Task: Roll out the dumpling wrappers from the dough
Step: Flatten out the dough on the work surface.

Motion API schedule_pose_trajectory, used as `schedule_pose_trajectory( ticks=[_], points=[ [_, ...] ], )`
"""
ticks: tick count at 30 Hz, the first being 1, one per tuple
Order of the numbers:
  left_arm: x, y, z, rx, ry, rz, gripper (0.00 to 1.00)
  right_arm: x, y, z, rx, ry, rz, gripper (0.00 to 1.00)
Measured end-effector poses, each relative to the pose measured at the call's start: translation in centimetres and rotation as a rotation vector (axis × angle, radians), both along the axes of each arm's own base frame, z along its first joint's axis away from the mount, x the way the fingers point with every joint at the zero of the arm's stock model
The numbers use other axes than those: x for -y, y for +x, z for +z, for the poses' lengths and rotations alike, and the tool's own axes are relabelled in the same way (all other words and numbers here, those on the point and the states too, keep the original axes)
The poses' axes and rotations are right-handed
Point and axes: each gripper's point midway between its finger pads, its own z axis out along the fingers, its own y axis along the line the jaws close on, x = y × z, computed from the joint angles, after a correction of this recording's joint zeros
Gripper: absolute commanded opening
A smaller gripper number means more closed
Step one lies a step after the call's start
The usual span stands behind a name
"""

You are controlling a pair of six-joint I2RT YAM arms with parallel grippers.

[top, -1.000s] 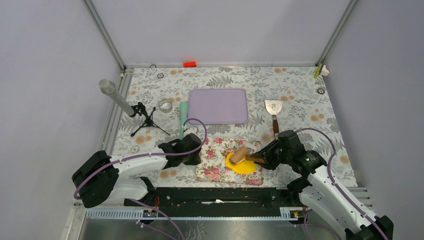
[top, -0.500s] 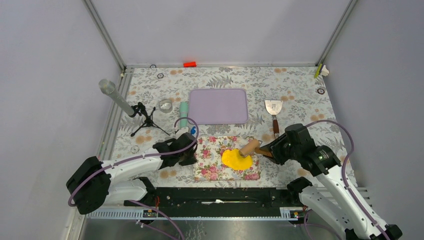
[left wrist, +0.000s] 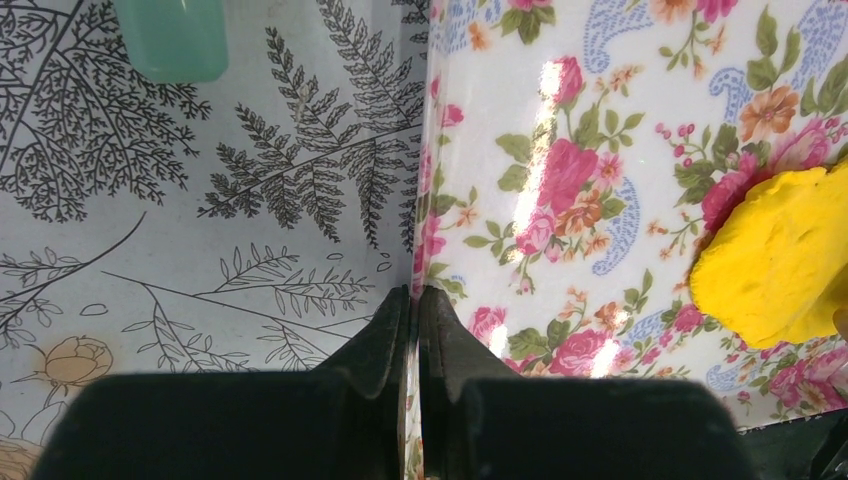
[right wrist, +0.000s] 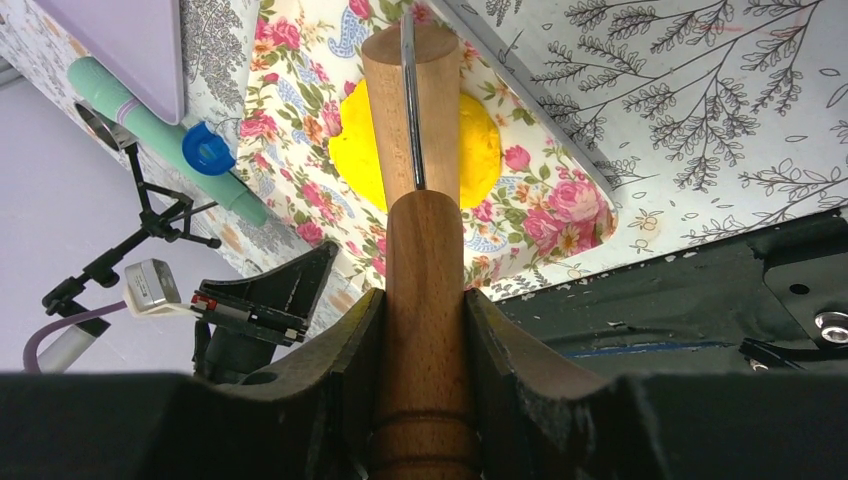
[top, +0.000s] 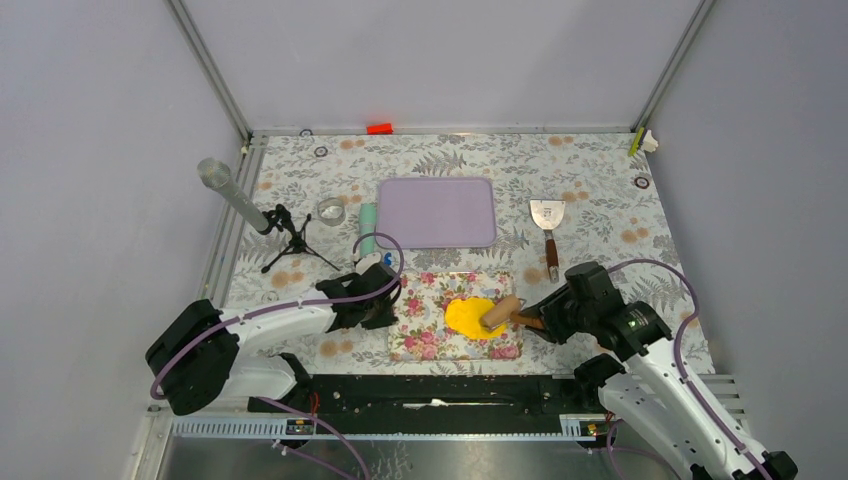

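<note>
On the floral mat (top: 425, 335) near the front edge of the table (top: 600, 200), the yellow dough (top: 462, 316) lies as a flattened, irregular sheet, with the wooden roller (top: 497, 311) resting on its right part. The right tool (right wrist: 425, 300) is clamped on the roller's handle. The left tool (left wrist: 414, 300), fingers pressed together, pinches the mat's left edge.
</note>
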Motion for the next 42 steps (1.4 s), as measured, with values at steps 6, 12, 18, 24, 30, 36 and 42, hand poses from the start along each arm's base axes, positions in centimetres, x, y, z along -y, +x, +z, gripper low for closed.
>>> schedule_pose_trajectory(
  ticks=[6, 12, 18, 24, 30, 36, 42],
  points=[
    [0.2, 0.2, 0.0, 0.004, -0.008, 0.005, 0.0, 0.2, -0.4, 0.3, -0.007, -0.012, 0.01, 0.0],
    [0.3, 0.2, 0.1, 0.003, -0.014, 0.013, 0.0, 0.0, -0.6, 1.7, -0.001, -0.003, 0.037, 0.0],
    [0.3, 0.3, 0.0, 0.011, -0.002, -0.013, 0.0, -1.4, 1.6, 6.1, 0.082, -0.06, 0.222, 0.0],
    [0.4, 0.9, 0.1, 0.034, 0.032, -0.063, 0.0, -1.8, 3.3, 6.7, 0.149, -0.191, 0.484, 0.0],
    [0.4, 1.0, 0.0, 0.041, 0.039, -0.084, 0.0, -0.8, 1.5, 4.2, 0.158, -0.239, 0.611, 0.0],
    [0.6, 1.2, 0.0, 0.046, 0.037, -0.099, 0.0, -0.9, 1.2, 2.8, 0.096, -0.245, 0.656, 0.0],
    [0.7, 1.3, 0.0, 0.051, 0.036, -0.105, 0.0, -0.6, 1.2, 1.9, 0.042, -0.269, 0.658, 0.0]
  ],
)
